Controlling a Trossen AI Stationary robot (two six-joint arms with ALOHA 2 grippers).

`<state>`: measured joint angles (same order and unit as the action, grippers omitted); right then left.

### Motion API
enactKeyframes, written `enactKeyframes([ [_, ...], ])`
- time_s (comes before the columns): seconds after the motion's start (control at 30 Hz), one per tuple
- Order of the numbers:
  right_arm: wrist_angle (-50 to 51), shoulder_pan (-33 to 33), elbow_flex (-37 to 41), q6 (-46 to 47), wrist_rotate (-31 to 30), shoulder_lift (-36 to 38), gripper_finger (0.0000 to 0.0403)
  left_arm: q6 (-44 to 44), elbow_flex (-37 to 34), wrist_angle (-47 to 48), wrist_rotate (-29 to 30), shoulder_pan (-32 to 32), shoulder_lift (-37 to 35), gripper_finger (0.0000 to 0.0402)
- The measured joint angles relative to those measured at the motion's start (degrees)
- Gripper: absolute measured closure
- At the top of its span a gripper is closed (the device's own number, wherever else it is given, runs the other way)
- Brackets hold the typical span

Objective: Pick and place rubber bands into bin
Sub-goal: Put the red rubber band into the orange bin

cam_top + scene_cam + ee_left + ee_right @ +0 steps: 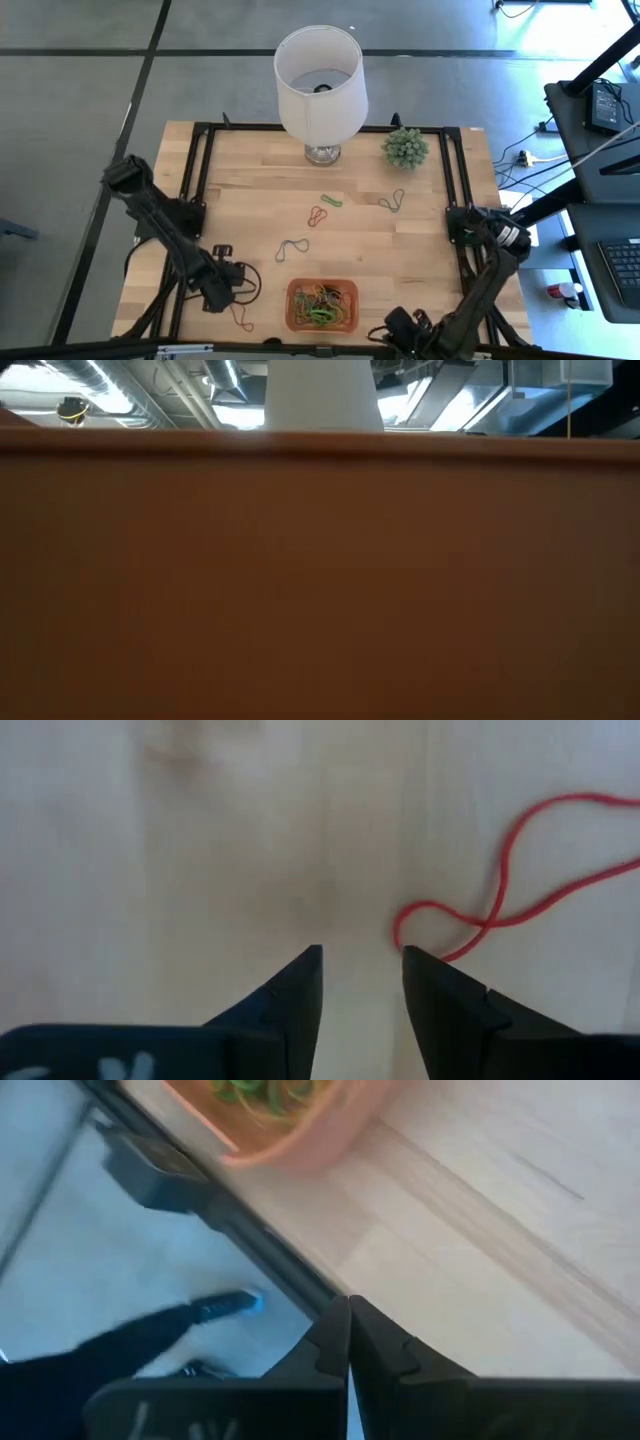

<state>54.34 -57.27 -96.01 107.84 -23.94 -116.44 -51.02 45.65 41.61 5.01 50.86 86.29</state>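
Note:
The orange bin [293, 322] stands near the table's front edge with several rubber bands in it; its wall [320, 580] fills the low view. A red rubber band [242, 318] lies flat on the wood left of the bin. My left gripper [228, 296] points down just beside it, open, with the band's looped end [420, 915] next to one fingertip [425, 965] and nothing between the fingers [362, 960]. More rubber bands lie mid-table: green [331, 200], red [317, 214] and two greyish ones [392, 201], [291, 247]. My right gripper [348, 1312] is shut and empty at the front edge, right of the bin [290, 1130].
A white lampshade [320, 80] on a glass base and a small green plant [405, 147] stand at the table's far edge. A black frame [200, 180] runs along the table's sides. Bare wood lies between the mid-table bands and the bin.

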Motion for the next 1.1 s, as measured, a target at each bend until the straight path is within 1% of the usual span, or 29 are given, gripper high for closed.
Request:
enactKeyframes([
  [0.1, -1.8, -1.01, 0.0, 0.12, -3.2, 0.0, 0.0396, -2.55, 0.29, -3.26, -0.02, 1.73, 3.0, 0.0276],
  [0.23, -2.64, -1.3, 0.0, -0.03, -3.52, 0.0, 0.0396, -3.92, 1.86, -4.53, 1.46, 3.33, 6.83, 0.029],
  [0.37, -2.52, -1.26, 0.0, -0.12, -3.64, 0.0, 0.0396, -4.03, 2.8, -3.37, 3.33, 4.11, 10.14, 0.0307],
  [0.47, -2.51, -1.28, 0.0, -0.16, -3.65, 0.0, 0.0396, -5.73, 3.06, -2.91, 3.67, 4.12, 11.25, 0.0336],
  [0.57, -2.51, -1.28, 0.0, -0.23, -3.65, 0.0, 0.0396, -6.24, 3.52, -1.33, 3.87, 4.05, 11.1, 0.0383],
  [0.6, -2.49, -1.28, 0.0, -0.28, -3.64, 0.0, 0.0396, -6.28, 4.25, -0.04, 3.85, 4.01, 11.04, 0.0391],
  [0.73, -2.16, -1.28, 0.0, -1.53, -3.62, 0.0, 0.0396, -4.4, 8.56, 8.84, 3.89, 3.73, 9.51, 0.0399],
  [0.83, -2.15, -1.26, 0.0, -4.28, -3.28, 0.0, 0.0396, -2.86, 13.78, 12.94, 3.82, 2.95, 8.35, 0.0399],
  [0.87, -2.14, -1.26, 0.0, -5.02, -3.04, 0.0, 0.0396, -2.05, 15.49, 15.72, 3.92, 2.71, 8.26, 0.0399],
  [1.1, -2.18, -1.28, 0.0, -7.83, -0.29, 0.0, 0.0396, 7.78, 31.56, 29.33, 8.01, 0.48, 8.15, 0.04],
])
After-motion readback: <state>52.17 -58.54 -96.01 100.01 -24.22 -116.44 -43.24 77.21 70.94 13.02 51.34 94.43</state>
